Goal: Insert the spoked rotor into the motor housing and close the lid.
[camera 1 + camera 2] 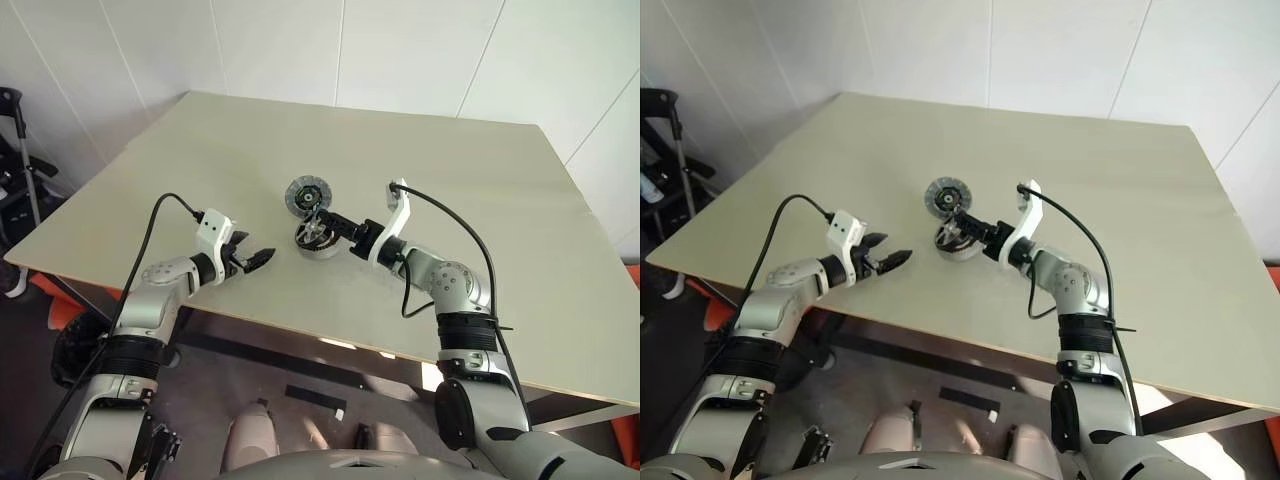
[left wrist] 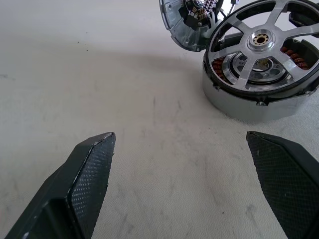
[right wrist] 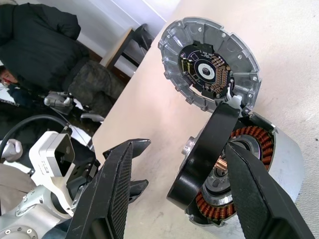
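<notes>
One spoked rotor [image 3: 209, 69], one motor housing [image 2: 249, 102] and one lid [image 2: 244, 47] sit close together near the middle of the pale surface [image 1: 450, 180], with two grippers beside them.

The lid lies just beyond the housing, on its far side. Its finned grey face and dark hub are turned up. Whether its rim touches the housing cannot be made out, and the left wrist view cuts off most of it.

The housing stands upright on the surface, and copper windings show inside its wall. The rotor is not seated. It is propped at a tilt in the housing's mouth, one edge down inside and the other raised, so it covers part of the windings.

The right gripper [image 1: 328, 225] reaches in level from the right, and its jaws stand partly wide with the tilted rotor between them. One finger lies against or very near the rotor's dark rim, and bare surface shows between the other finger and the rotor.

The left gripper [image 1: 258, 260] hangs to the left, near the group but apart from it, its jaws wide and holding nothing.

One person [image 3: 40, 45] in dark clothing sits past the surface's edge, partly cut off.
</notes>
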{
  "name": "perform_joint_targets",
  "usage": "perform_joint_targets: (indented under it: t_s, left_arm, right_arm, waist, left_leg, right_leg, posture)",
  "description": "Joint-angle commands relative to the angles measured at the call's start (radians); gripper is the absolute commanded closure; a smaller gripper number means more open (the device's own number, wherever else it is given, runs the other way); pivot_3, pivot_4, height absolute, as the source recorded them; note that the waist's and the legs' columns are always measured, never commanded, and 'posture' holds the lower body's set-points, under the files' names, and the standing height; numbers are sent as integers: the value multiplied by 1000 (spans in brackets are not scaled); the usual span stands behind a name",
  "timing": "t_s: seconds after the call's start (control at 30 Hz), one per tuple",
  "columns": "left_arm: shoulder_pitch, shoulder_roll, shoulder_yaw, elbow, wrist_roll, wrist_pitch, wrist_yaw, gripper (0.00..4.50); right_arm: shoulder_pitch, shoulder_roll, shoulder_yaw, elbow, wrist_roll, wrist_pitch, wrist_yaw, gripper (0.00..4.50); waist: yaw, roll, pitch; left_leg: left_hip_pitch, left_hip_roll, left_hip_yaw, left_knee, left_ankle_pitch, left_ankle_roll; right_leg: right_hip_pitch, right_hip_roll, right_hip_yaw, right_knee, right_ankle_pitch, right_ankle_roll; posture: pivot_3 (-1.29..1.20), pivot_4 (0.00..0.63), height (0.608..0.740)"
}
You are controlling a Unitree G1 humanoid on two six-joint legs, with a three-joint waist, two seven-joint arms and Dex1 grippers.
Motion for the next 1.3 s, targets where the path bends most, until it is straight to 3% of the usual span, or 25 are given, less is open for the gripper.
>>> perform_joint_targets:
  t_s: [0.03,0.8,1.17,1.3]
  left_arm:
    - [-27,8,8,-15,4,-17,-6,25]
    - [-33,18,12,-16,5,-17,-6,25]
    - [-34,16,12,-11,4,-20,-5,25]
    - [-32,16,12,-13,5,-19,-2,25]
  right_arm:
    - [-19,-5,-5,-35,5,-48,8,1219]
    - [-48,-3,-16,121,-105,-197,-81,1219]
    - [-31,7,127,37,-180,-199,-64,1219]
    - [-45,10,124,77,-198,-212,-76,2129]
  waist:
    - [0,0,0]
    - [-1,0,0]
    - [-3,0,0]
    - [0,0,0]
  left_leg:
    - [0,0,0,0,0,0]
    - [0,0,0,0,0,0]
    - [1,0,0,0,0,0]
    - [0,0,0,0,0,0]
  right_leg:
    - [0,0,0,0,0,0]
    - [0,0,0,0,0,0]
    - [0,0,0,0,0,0]
    - [0,0,0,0,0,0]
  posture:
    - [0,0,740]
    - [0,0,740]
    - [0,0,740]
    - [0,0,740]
